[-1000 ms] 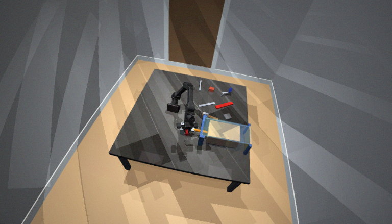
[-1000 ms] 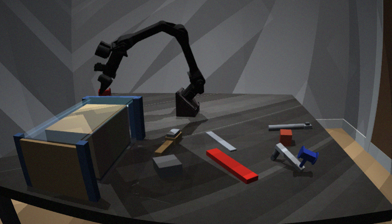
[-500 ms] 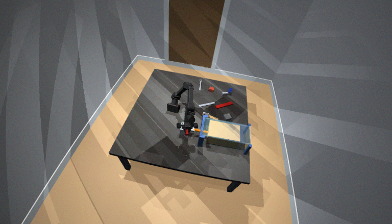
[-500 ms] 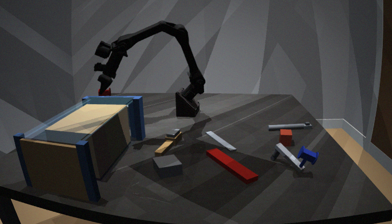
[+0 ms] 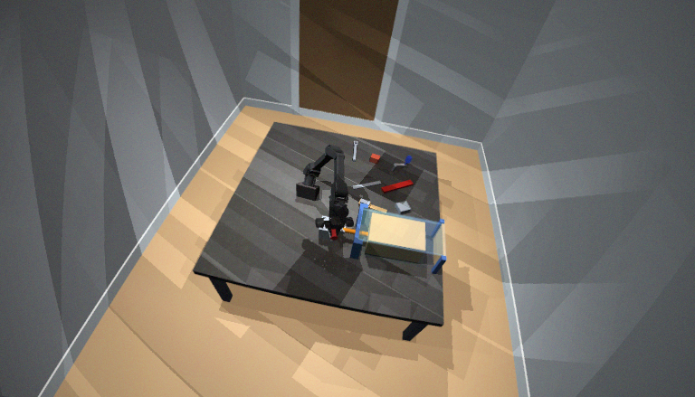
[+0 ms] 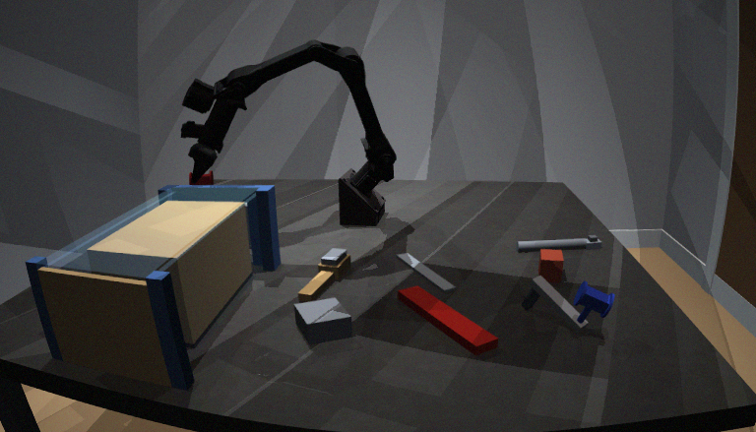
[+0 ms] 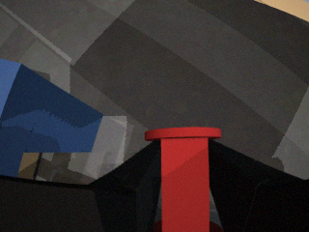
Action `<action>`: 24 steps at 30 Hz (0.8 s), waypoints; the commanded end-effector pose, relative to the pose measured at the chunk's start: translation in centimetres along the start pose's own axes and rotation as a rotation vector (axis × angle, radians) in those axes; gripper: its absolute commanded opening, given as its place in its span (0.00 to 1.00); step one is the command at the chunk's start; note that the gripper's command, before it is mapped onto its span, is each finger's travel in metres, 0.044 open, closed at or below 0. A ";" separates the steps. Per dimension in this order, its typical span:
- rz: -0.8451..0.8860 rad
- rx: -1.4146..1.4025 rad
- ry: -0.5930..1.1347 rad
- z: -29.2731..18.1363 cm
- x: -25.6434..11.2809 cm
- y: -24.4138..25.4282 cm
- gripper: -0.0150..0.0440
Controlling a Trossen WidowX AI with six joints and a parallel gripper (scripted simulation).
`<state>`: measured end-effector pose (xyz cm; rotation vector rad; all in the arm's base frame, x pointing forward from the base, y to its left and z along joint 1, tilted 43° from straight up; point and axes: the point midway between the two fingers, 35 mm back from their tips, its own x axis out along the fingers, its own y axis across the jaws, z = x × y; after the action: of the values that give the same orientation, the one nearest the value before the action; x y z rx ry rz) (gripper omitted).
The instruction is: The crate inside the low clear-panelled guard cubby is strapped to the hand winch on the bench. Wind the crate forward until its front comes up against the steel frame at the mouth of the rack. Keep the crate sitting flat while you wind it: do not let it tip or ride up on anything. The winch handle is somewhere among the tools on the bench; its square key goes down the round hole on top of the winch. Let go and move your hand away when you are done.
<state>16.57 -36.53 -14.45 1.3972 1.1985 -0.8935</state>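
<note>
My gripper (image 5: 334, 235) (image 6: 195, 180) is shut on the red grip of the winch handle (image 5: 333, 232) (image 6: 206, 177) (image 7: 184, 184). The grip stands upright between the fingers in the wrist view. The winch lies mostly hidden under the gripper, so the key and its hole do not show. An orange strap (image 5: 350, 231) runs from there to the cubby's mouth. The pale crate (image 5: 396, 231) (image 6: 172, 223) sits flat inside the clear-panelled cubby, close behind the blue frame (image 5: 356, 249) (image 6: 267, 232) (image 7: 53, 111). I cannot tell whether its front touches the frame.
Beside the cubby lie a tan-handled tool (image 5: 377, 209) (image 6: 316, 284) and a grey block (image 5: 403, 207) (image 6: 323, 319). Farther off are a red bar (image 5: 396, 185) (image 6: 446, 319), a flat grey strip (image 5: 366, 184) (image 6: 425, 271), an orange block (image 5: 375, 158) (image 6: 551, 265), a wrench-like tool (image 5: 355, 150) (image 6: 551, 244) and a blue-knobbed crank (image 6: 560, 302).
</note>
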 end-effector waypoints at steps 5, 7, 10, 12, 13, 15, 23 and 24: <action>0.035 -0.023 0.048 -1.7 0.6 3.0 0.25; 0.035 -0.023 0.048 -1.8 0.5 3.2 0.25; 0.035 -0.023 0.048 -1.9 0.5 3.5 0.25; 0.035 -0.023 0.048 -2.0 0.4 3.7 0.25; 0.035 -0.023 0.048 -2.1 0.4 3.8 0.25; 0.035 -0.023 0.049 -2.2 0.3 4.0 0.25; 0.036 -0.023 0.049 -2.6 0.1 4.8 0.25; 0.036 -0.023 0.049 -2.7 0.1 4.8 0.25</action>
<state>18.82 -36.02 -13.33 1.3872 1.1917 -0.8980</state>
